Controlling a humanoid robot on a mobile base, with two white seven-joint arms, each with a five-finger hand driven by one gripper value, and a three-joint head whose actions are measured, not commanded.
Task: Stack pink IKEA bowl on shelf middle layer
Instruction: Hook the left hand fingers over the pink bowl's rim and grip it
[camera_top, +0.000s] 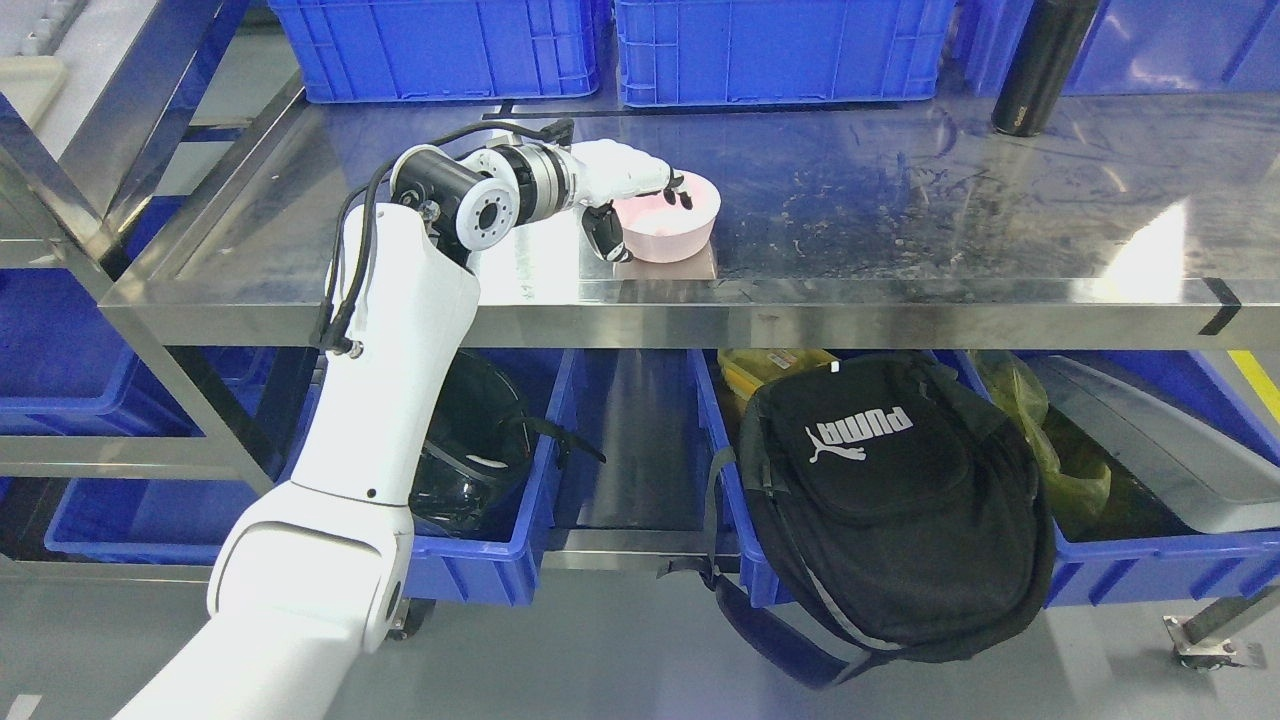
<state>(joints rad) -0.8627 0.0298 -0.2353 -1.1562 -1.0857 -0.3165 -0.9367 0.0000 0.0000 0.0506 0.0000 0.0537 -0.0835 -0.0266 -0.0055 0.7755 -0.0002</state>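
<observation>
Head view is showing the left hand reaching in from about 7 o'clock and clamping the pink bowl; fingers are hooking over the rim at its 10 o'clock side, thumb pressing the outer wall lower down. Bowl is sitting upright on the steel shelf, near the front edge, well apart from the black bottle at 2 o'clock; looks like light, stiff plastic to me, smooth and probably slippery, so a rim pinch like this one seems the sensible hold; squeezing too loosely is risking it tilting out. I'm not seeing a second bowl to stack it on.
</observation>
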